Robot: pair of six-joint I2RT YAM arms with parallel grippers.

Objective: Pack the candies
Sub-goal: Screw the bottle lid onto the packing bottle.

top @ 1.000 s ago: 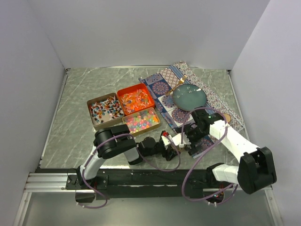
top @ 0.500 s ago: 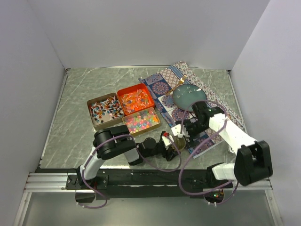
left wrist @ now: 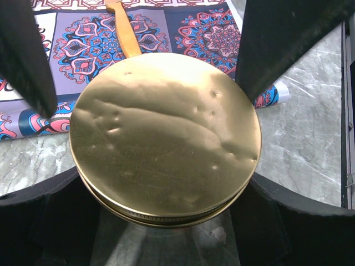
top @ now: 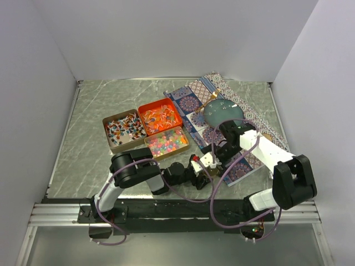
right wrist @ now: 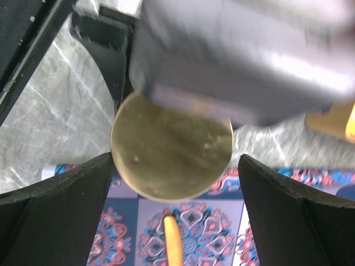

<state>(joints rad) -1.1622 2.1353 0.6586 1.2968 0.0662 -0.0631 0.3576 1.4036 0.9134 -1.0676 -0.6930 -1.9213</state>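
The candies lie in three tins in the top view: wrapped ones [top: 125,128], orange-red pieces [top: 160,116] and coloured beads [top: 166,142]. My left gripper [top: 203,169] is shut on a glass jar capped by a round gold lid [left wrist: 166,138]; in the left wrist view the gripper [left wrist: 150,100] has a finger on each side of the jar. My right gripper [top: 214,161] is open right beside the jar. In the right wrist view its fingers [right wrist: 55,210] stand apart on either side of the lid [right wrist: 172,147], not touching it.
A patterned blue and pink paper [top: 194,102] lies right of the tins, under the jar's far side [left wrist: 94,50]. A round teal disc [top: 223,114] sits on it. An orange strip [left wrist: 125,33] lies on the paper; it also shows in the right wrist view [right wrist: 173,241].
My right gripper has moved left and towards the jar held by my left gripper. The left arm and the tins have not moved.
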